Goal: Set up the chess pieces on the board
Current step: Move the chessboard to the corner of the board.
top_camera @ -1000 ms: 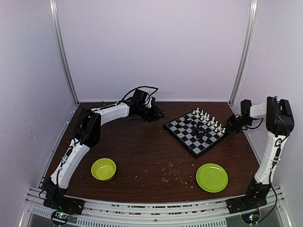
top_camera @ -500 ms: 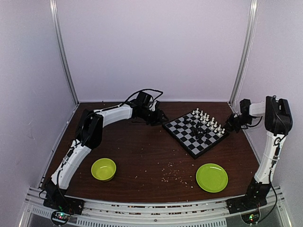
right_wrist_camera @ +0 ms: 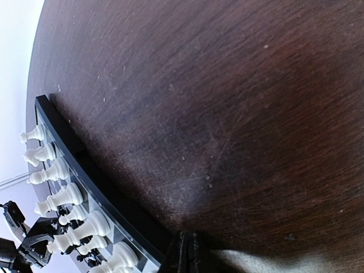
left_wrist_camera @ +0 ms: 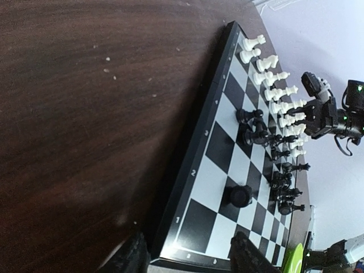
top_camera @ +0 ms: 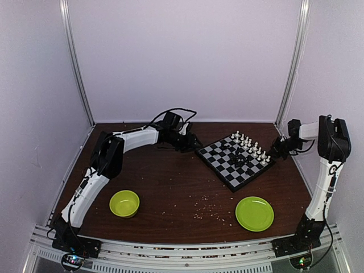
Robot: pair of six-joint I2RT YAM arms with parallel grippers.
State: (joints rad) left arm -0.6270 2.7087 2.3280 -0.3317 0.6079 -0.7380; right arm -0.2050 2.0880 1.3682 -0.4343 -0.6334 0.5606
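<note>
The board [top_camera: 227, 165] lies turned like a diamond at the back right of the table. White chess pieces [top_camera: 251, 145] stand in rows along its far right edge. Black pieces [top_camera: 239, 159] cluster near its middle. My left gripper [top_camera: 190, 145] is open at the board's left corner. In the left wrist view its fingers [left_wrist_camera: 133, 259] straddle that corner of the board [left_wrist_camera: 196, 170], and one black piece [left_wrist_camera: 240, 195] stands alone nearby. My right gripper [top_camera: 277, 149] is shut and empty. Its tips [right_wrist_camera: 185, 253] rest on the table beside the board's rim [right_wrist_camera: 91, 182], close to the white pieces [right_wrist_camera: 62, 196].
A lime-green bowl [top_camera: 124, 203] stands at the front left and a lime-green plate [top_camera: 254, 213] at the front right. Small pale crumbs [top_camera: 207, 210] are scattered on the dark wooden table between them. Walls close in the back and sides.
My left gripper has moved right, up to the board's left corner. My right gripper has barely moved. The board and pieces look unchanged.
</note>
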